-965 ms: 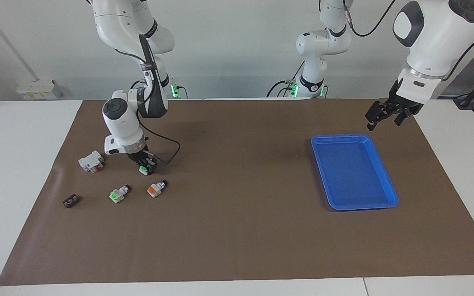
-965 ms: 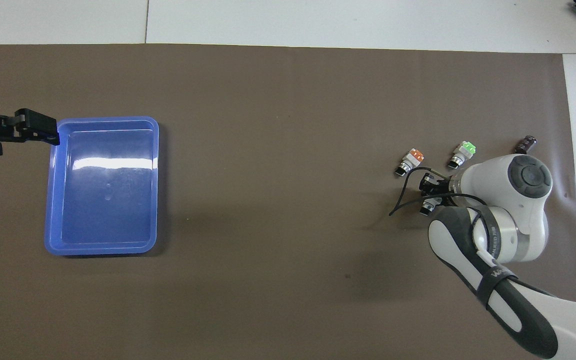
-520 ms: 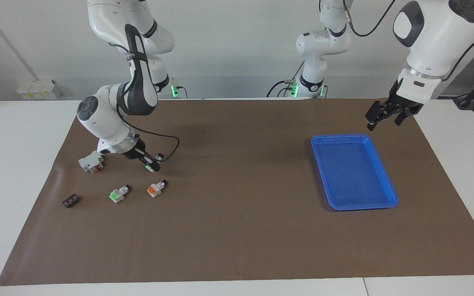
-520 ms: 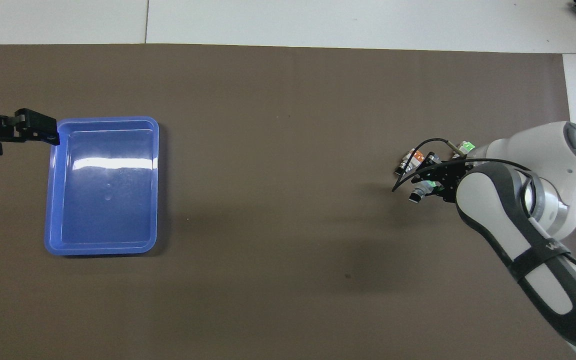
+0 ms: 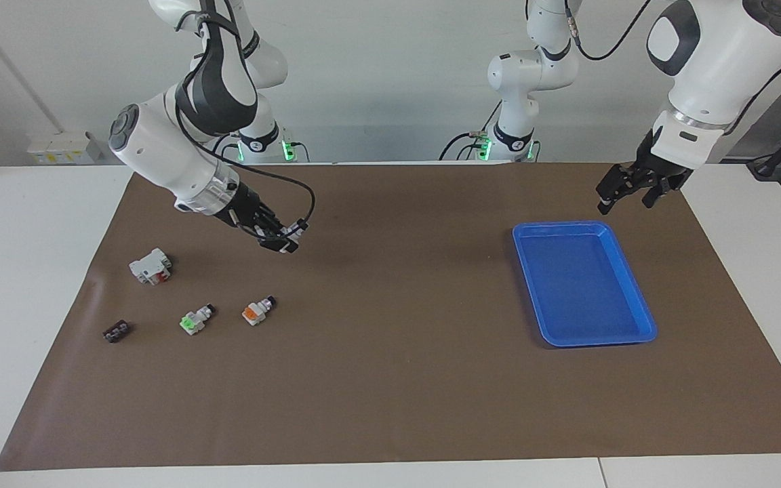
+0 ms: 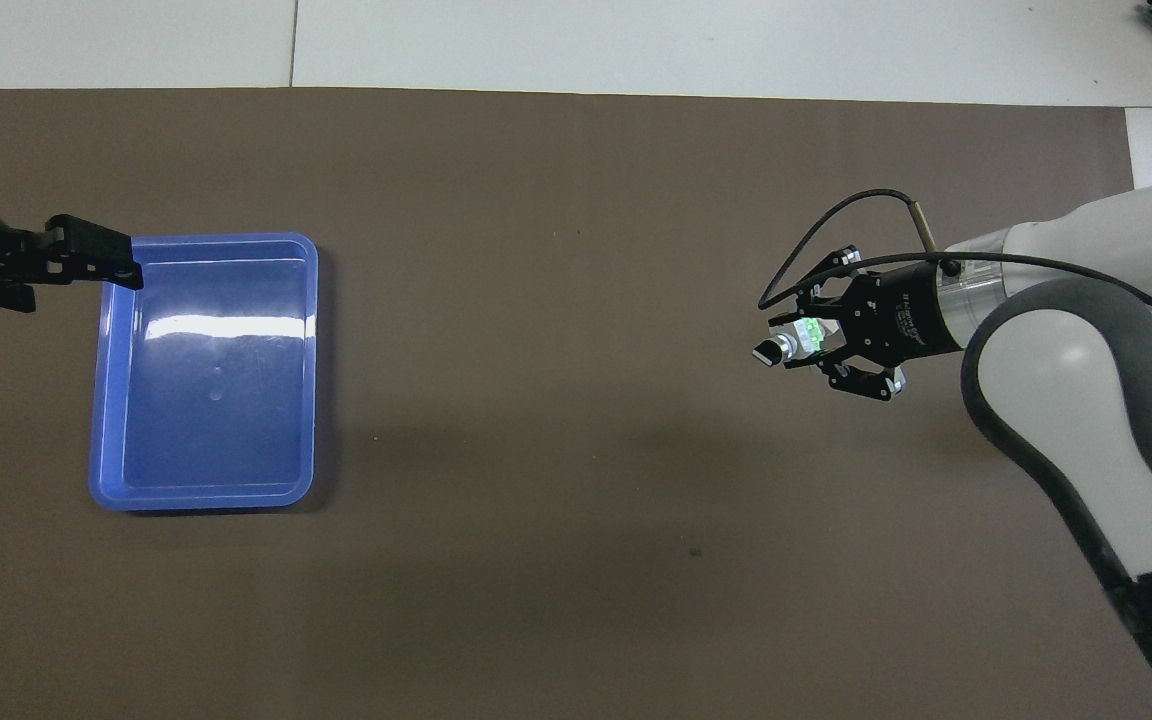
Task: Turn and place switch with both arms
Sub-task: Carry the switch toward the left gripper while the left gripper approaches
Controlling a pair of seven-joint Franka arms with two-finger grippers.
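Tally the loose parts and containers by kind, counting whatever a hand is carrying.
Push-button switches: 3 (one held in the right hand, green-ended, orange-ended)
White block with red part: 1
Small black piece: 1
Blue tray: 1
Total: 6

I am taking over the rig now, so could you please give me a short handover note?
Right tool: shut on a switch, up over the mat, clear of the other parts.
Left tool: open, empty, waiting over the tray's rim.
Two more switches, one green and one orange, lie on the mat at the right arm's end.
Done: one switch picked up.
Left: turn it using both arms and place it.
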